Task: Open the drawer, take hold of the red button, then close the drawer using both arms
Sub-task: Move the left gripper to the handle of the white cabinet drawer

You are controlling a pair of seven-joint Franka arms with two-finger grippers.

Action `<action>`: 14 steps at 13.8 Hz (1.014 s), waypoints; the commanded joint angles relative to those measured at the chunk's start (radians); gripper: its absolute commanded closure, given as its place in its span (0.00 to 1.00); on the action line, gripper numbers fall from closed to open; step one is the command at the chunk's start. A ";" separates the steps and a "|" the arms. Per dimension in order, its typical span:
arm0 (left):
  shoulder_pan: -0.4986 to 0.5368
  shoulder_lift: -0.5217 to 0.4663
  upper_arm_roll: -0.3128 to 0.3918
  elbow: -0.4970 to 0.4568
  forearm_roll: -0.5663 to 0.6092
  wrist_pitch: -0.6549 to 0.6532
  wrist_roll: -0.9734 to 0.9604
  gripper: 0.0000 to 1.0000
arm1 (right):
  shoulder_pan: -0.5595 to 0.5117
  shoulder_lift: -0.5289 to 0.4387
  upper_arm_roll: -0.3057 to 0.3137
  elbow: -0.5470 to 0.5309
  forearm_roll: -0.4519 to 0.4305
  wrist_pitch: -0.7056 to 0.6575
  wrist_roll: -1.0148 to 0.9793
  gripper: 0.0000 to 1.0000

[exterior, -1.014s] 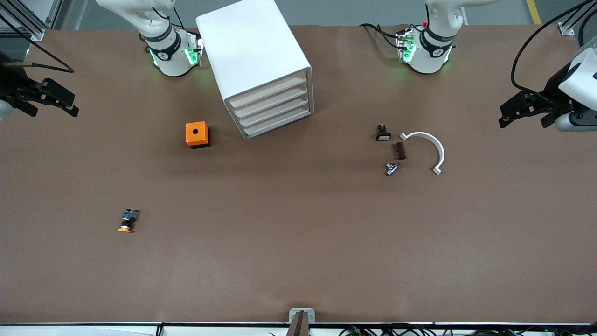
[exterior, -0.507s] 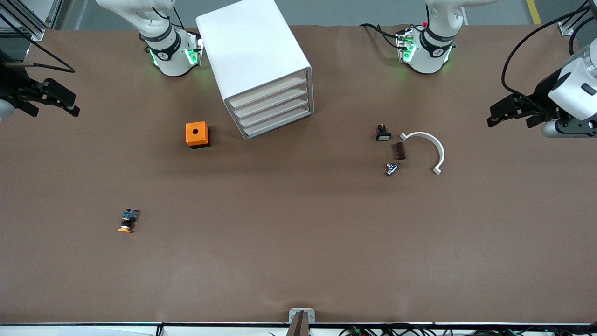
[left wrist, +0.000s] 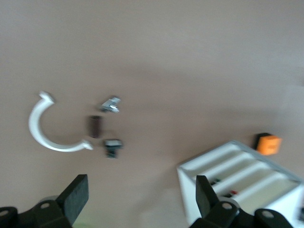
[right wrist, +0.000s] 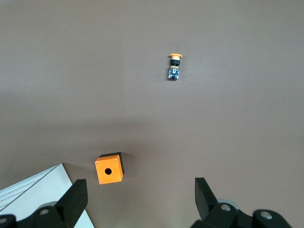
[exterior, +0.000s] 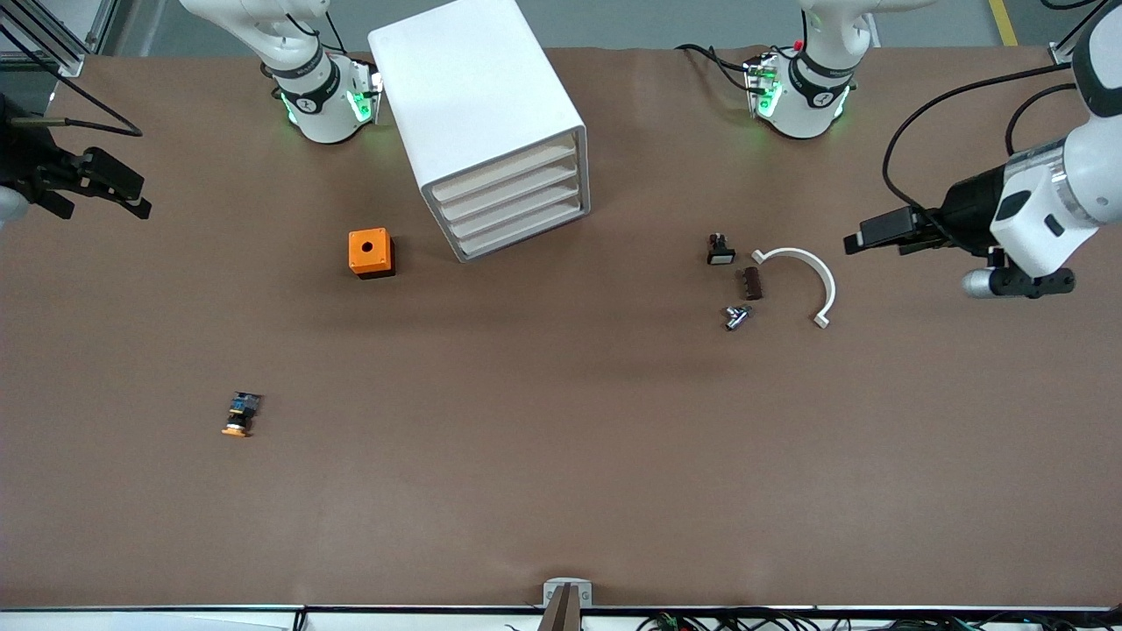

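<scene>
Left hand [exterior: 863, 237], spread, over bench [exterior: 561, 491] beside white arc [exterior: 802, 280]. Right hand [exterior: 123, 194], spread, at its bench end. Drawers [exterior: 517, 206] closed; red button [left wrist: 233, 193] glimpsed inside one.

Both arms are glossy white with black joint bands; green lights glow at the left arm's base [exterior: 802, 88] and the right arm's base [exterior: 320, 96]. Black cables loop at twelve o'clock above the left gripper [exterior: 863, 237]. The right gripper [exterior: 118, 193] is matte black too.
</scene>
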 commanded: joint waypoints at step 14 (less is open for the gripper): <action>-0.292 0.376 -0.031 0.138 -0.358 0.017 -0.629 0.01 | 0.016 -0.027 0.004 -0.026 0.003 0.001 0.015 0.00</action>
